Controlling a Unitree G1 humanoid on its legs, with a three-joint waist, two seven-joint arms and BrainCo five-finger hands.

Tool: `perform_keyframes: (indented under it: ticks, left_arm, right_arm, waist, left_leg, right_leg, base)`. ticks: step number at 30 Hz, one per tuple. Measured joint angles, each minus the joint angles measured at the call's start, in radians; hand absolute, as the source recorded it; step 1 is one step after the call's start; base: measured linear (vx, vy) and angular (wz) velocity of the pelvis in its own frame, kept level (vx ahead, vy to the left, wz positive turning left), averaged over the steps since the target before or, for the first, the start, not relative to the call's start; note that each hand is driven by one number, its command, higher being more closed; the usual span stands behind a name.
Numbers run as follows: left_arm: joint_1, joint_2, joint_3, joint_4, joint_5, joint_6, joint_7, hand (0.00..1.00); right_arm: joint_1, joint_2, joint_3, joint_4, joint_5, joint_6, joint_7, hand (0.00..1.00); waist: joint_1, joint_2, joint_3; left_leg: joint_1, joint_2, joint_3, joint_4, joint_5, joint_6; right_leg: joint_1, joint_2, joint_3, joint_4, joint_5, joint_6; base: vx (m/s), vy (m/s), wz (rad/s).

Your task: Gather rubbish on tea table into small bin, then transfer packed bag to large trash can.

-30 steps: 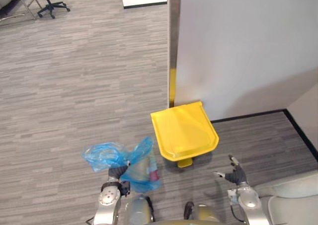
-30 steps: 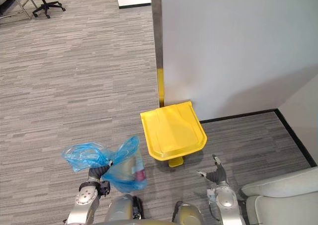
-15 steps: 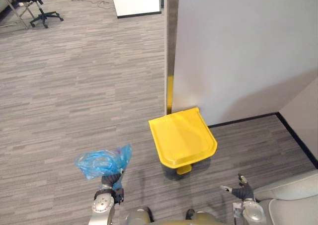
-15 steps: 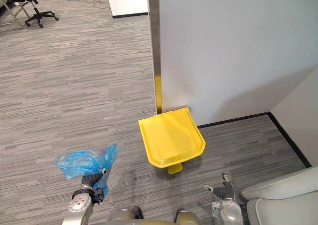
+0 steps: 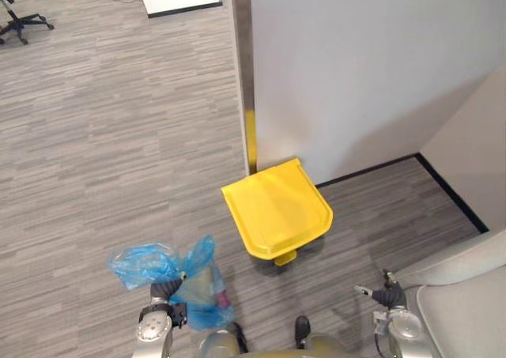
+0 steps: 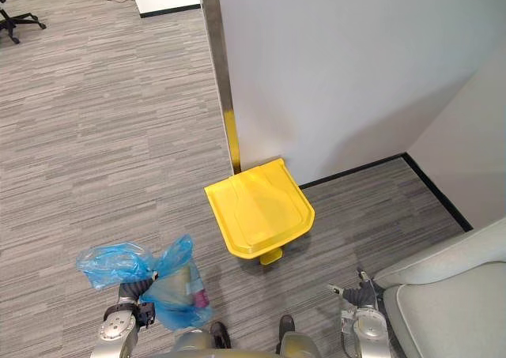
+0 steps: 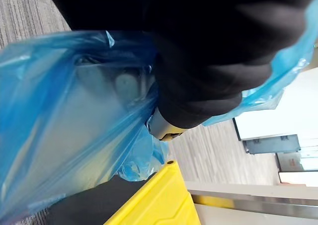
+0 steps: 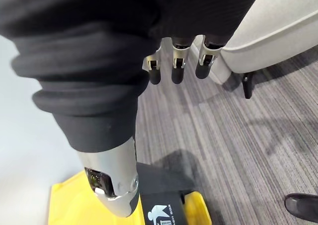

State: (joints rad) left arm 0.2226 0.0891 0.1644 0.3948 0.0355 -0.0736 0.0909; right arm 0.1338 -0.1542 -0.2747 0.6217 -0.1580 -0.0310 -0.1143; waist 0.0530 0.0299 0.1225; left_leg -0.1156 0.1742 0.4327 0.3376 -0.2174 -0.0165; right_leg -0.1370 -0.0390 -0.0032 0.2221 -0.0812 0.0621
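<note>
Blue bag [image 5: 198,293], neck clenched in left hand [image 5: 164,288] for carrying, hangs near-left of lid-down yellow can [image 5: 277,212]; right hand [image 5: 383,295] slack-fingered, empty.

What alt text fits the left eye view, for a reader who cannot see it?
The robot's left hand grips a translucent blue plastic bag of rubbish to the left of a closed yellow plastic pedal bin, which stands on grey carpet at the foot of a pale wall. The right hand hangs open and empty near a light grey upholstered seat.
</note>
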Motion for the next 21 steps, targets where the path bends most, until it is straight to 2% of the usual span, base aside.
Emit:
perform_keyframes:
  ticks: [2,4,5,6,8,9,10,12,13,14,15,16,18,20,21]
  left_arm:
    - [-0.002,0.001,-0.005,-0.022,-0.002,0.000,0.000,1.00]
    - [-0.007,0.008,-0.011,-0.021,-0.003,0.003,0.002,1.00]
    - [-0.011,0.020,-0.029,-0.021,-0.003,0.003,0.003,1.00]
    - [-0.015,0.028,-0.042,-0.019,-0.003,0.003,0.004,1.00]
    - [-0.051,0.052,-0.063,0.001,-0.002,0.003,0.004,1.00]
    - [-0.088,0.058,-0.065,0.021,-0.002,0.003,0.005,1.00]
    - [-0.100,0.059,-0.066,0.029,-0.002,0.003,0.008,1.00]
    - [-0.127,0.047,-0.083,0.046,-0.002,0.005,0.025,1.00]
    - [-0.143,0.047,-0.097,0.046,-0.002,0.005,0.024,1.00]
    - [-0.152,0.046,-0.099,0.046,-0.002,0.005,0.024,1.00]
    - [-0.164,0.043,-0.106,0.045,-0.002,0.004,0.025,1.00]
    - [-0.163,0.044,-0.106,0.046,-0.002,0.004,0.025,1.00]
    - [-0.163,0.038,-0.113,0.046,-0.002,0.004,0.024,1.00]
    - [-0.169,0.025,-0.119,0.046,-0.006,0.003,0.023,1.00]
    - [-0.173,0.022,-0.119,0.047,-0.006,0.003,0.023,1.00]
  right_arm:
    - [0.013,-0.003,0.001,-0.022,0.001,0.002,-0.001,0.00]
    - [0.008,-0.001,0.001,-0.030,0.002,0.003,-0.005,0.00]
    - [0.012,0.000,0.001,-0.031,0.001,0.004,-0.011,0.00]
    - [0.012,0.001,0.002,-0.031,0.001,0.006,-0.013,0.00]
    - [0.009,0.001,0.001,-0.031,0.004,0.009,-0.015,0.00]
    - [0.012,-0.002,0.001,-0.032,0.011,0.012,-0.017,0.00]
    - [0.015,-0.004,-0.001,-0.032,0.013,0.013,-0.017,0.00]
    - [0.024,-0.019,-0.031,-0.033,0.035,0.017,-0.018,0.00]
    - [0.041,-0.016,-0.067,-0.048,0.044,0.017,-0.018,0.00]
    - [0.051,-0.012,-0.084,-0.051,0.049,0.017,-0.018,0.00]
    - [0.067,-0.007,-0.124,-0.049,0.062,0.017,-0.017,0.00]
    - [0.074,-0.006,-0.134,-0.048,0.072,0.017,-0.017,0.00]
    - [0.088,0.005,-0.159,-0.046,0.079,0.020,-0.017,0.00]
    - [0.066,0.017,-0.159,-0.046,0.093,0.019,-0.018,0.00]
    - [0.054,0.024,-0.158,-0.046,0.102,0.019,-0.018,0.00]
  waist:
    - [-0.011,-0.015,0.048]
    - [-0.011,-0.027,0.090]
    - [-0.013,-0.025,0.112]
    - [-0.012,-0.024,0.125]
    - [-0.012,-0.043,0.147]
    - [-0.018,-0.051,0.162]
    - [-0.023,-0.065,0.161]
    - [-0.034,-0.049,0.160]
    - [-0.037,-0.024,0.157]
    - [-0.039,-0.016,0.152]
    - [-0.033,-0.002,0.148]
    - [-0.039,0.004,0.142]
    - [-0.039,0.015,0.125]
    - [-0.039,0.026,0.113]
    - [-0.039,0.024,0.113]
  left_leg:
    - [0.005,-0.015,-0.053,0.087,-0.086,0.013]
    - [0.030,-0.045,-0.078,0.104,-0.110,0.037]
    - [0.039,-0.041,-0.093,0.133,-0.123,0.058]
    - [0.047,-0.042,-0.095,0.145,-0.129,0.063]
    - [0.050,-0.050,-0.111,0.195,-0.161,0.072]
    - [0.034,-0.060,-0.134,0.246,-0.195,0.066]
    - [0.036,-0.068,-0.153,0.264,-0.212,0.063]
    - [0.040,-0.074,-0.221,0.290,-0.253,0.046]
    - [0.040,-0.074,-0.281,0.279,-0.259,0.036]
    - [0.046,-0.075,-0.305,0.273,-0.262,0.030]
    - [0.064,-0.069,-0.360,0.249,-0.269,0.012]
    - [0.078,-0.060,-0.379,0.242,-0.274,-0.003]
    - [0.085,-0.018,-0.418,0.268,-0.253,-0.044]
    - [0.032,0.037,-0.413,0.329,-0.222,-0.058]
    - [0.029,0.045,-0.412,0.323,-0.214,-0.067]
  right_leg:
    - [-0.046,-0.042,-0.027,0.226,-0.091,0.021]
    - [-0.185,-0.053,-0.031,0.478,-0.111,0.010]
    - [-0.218,-0.051,-0.057,0.451,-0.118,0.011]
    - [-0.234,-0.051,-0.077,0.424,-0.115,0.013]
    - [-0.277,-0.045,-0.106,0.266,-0.052,0.022]
    - [-0.290,-0.046,-0.113,0.143,-0.001,0.045]
    - [-0.290,-0.048,-0.112,0.121,0.011,0.042]
    - [-0.291,-0.041,-0.101,0.161,0.030,0.010]
    - [-0.288,-0.016,-0.040,0.189,0.023,0.005]
    - [-0.288,-0.010,-0.020,0.206,0.012,0.008]
    - [-0.290,-0.002,-0.041,0.276,-0.042,0.010]
    - [-0.290,-0.003,-0.062,0.309,-0.070,0.014]
    - [-0.283,0.004,-0.121,0.378,-0.162,0.005]
    - [-0.281,0.026,-0.162,0.391,-0.187,-0.005]
    - [-0.282,0.032,-0.164,0.390,-0.189,-0.009]
  base:
    - [-0.05,0.085,0.37]
    - [-0.03,0.084,0.19]
    - [0.01,0.062,0.18]
    - [0.06,0.017,0.29]
    - [0.09,-0.041,0.41]
    - [0.09,-0.092,0.62]
    - [0.14,-0.144,0.79]
    - [0.26,-0.156,0.70]
    - [0.30,-0.140,0.76]
    - [0.39,-0.180,0.87]
    - [0.28,-0.143,0.69]
    - [0.44,-0.231,0.69]
    - [0.38,-0.226,0.54]
    - [0.28,-0.214,0.33]
    - [0.19,-0.188,0.27]
